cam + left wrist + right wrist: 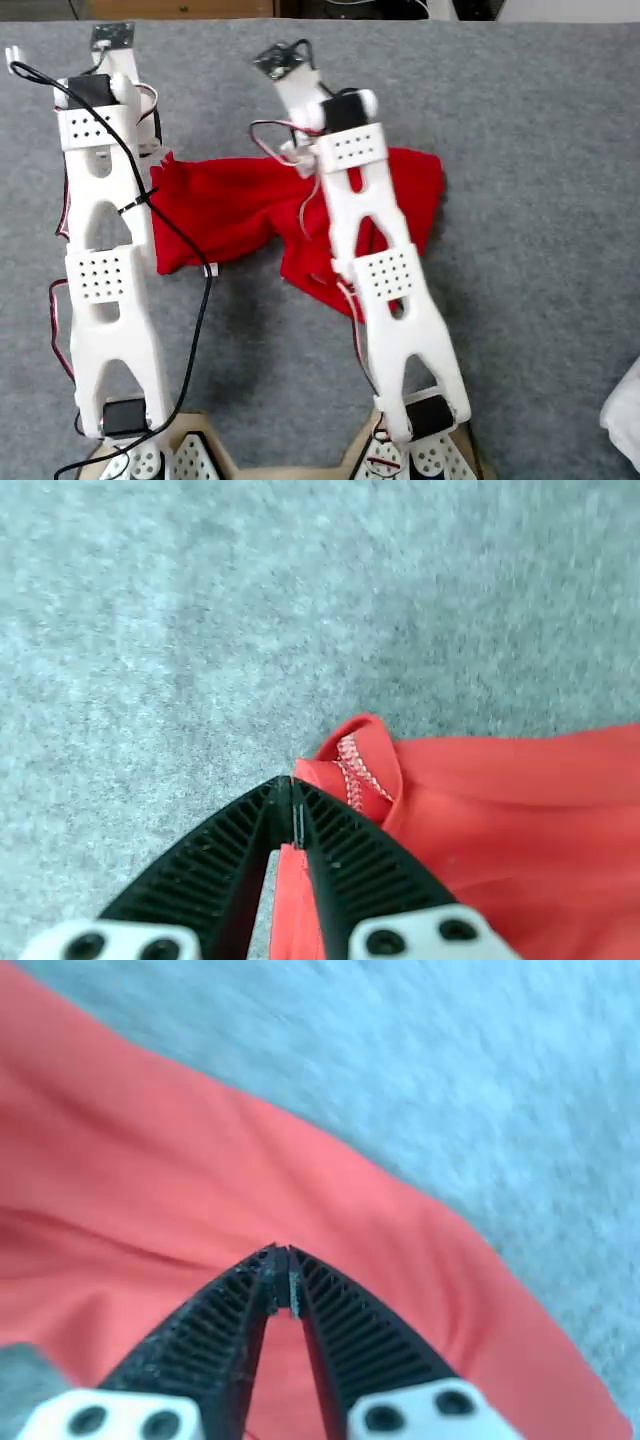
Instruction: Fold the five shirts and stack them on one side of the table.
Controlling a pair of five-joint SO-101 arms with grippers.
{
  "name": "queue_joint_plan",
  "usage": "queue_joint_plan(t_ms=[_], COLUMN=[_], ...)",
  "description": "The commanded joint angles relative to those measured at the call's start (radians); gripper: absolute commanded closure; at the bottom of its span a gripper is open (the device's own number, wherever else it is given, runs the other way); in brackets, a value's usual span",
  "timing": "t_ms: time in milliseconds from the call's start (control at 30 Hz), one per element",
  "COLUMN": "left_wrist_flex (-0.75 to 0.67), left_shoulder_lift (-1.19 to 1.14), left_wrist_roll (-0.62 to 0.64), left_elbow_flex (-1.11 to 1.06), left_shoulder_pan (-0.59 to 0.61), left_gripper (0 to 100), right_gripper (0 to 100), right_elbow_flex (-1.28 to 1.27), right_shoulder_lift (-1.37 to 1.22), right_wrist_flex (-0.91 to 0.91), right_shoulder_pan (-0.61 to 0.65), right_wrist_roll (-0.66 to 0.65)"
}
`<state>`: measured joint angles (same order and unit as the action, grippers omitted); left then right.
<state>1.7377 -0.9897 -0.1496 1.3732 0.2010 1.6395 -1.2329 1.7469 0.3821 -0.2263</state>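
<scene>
red cloth shirt (250,212) crumpled on grey carpet-like tabletop (540,200)
left gripper (290,802) and right gripper (281,1278) closed at its cloth; white fabric lump (625,412) well apart.

The counter (540,150) is covered with a grey, felt-like cloth, and the same grey nap is seen in both wrist views. Along the far edge a strip of light wood (180,8) is seen. At the right edge something white (625,415) is cut off and cannot be identified.
</scene>
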Motion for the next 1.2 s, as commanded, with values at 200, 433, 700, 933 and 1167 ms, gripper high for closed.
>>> queue_joint_plan(t_ms=[200,433,700,933,1167], left_wrist_flex=[-0.055,-0.052,-0.008,-0.008,-0.008], left_shoulder_lift=[-0.13,-0.186,-0.197,-0.197,-0.186], left_wrist_roll=[0.06,-0.044,-0.006,0.071,0.109], left_elbow_flex=[0.038,0.043,0.038,0.043,0.044], left_shoulder_pan=[0.063,0.218,0.094,-0.078,-0.1], left_gripper=[98,98,98,98,98], right_gripper=[99.2,99.1,99.1,99.1,99.1], right_elbow_flex=[-0.013,0.004,-0.004,0.005,0.002], right_shoulder_lift=[0.039,0.021,0.004,-0.051,-0.084], right_wrist_flex=[-0.077,-0.075,-0.094,-0.11,-0.115], right_shoulder_pan=[0.101,0.077,0.067,-0.038,-0.145], right_wrist_roll=[-0.002,-0.003,-0.002,-0.002,-0.002])
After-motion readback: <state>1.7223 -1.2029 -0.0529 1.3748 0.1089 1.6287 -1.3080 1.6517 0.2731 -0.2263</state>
